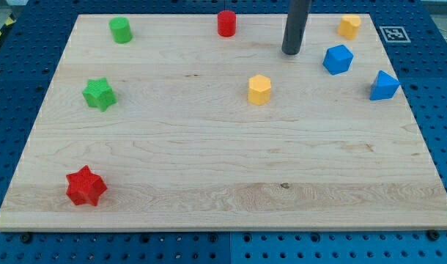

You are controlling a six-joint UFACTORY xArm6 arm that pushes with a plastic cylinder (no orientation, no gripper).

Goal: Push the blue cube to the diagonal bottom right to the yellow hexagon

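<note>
The blue cube (pixel 338 59) sits on the wooden board near the view's top right. The yellow hexagon (pixel 259 89) lies below and to the left of it, near the board's upper middle. My tip (pixel 291 52) stands on the board left of the blue cube with a small gap, and up and to the right of the yellow hexagon. It touches neither block.
A second blue block (pixel 384 86) lies by the right edge. Another yellow block (pixel 349 26) is at the top right. A red cylinder (pixel 226 23) and a green cylinder (pixel 121 30) stand along the top. A green star (pixel 99 94) and a red star (pixel 86 186) lie on the left.
</note>
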